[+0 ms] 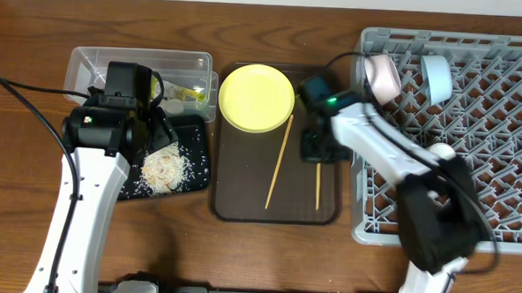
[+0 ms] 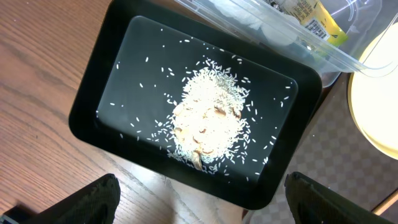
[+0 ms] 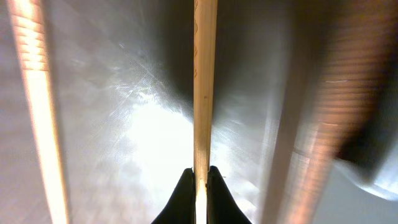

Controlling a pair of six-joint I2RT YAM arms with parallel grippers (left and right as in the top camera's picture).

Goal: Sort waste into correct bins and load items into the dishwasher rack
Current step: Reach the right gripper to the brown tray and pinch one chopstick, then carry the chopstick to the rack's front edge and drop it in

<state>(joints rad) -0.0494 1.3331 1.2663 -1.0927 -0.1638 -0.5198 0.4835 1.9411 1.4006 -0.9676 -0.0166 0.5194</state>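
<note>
Leftmost on the brown wooden counter (image 1: 36, 31): a clear plastic rectangular tub (image 1: 141, 66), with a yellow-green printed snack wrapper (image 1: 189, 94) inside at its right end; just beside the tub, on its near side, a flat black rectangular tray (image 1: 198, 161) bearing a heap of loose white rice-like scraps (image 1: 164, 169), with stray grains scattered over the tray floor; left jaws above that tray, spread wide, holding nothing. In the middle, a larger dark-brown serving tray (image 1: 241, 203), with a round yellow plate (image 1: 256, 97) at its far end; first thin wooden chopstick (image 1: 279, 162) slantwise on the serving tray, top end by the plate's rim; second thin wooden chopstick (image 1: 318, 186) to the right, held straight above the tray, with right jaws clamped together on it, both tips pressed against the wood. Rightmost, a large square grey plastic lattice rack (image 1: 507, 175); near its far-left corner, a pinkish-white bowl (image 1: 383, 75) and a light-blue bowl (image 1: 437, 76), both tilted on edge among the pegs.
</note>
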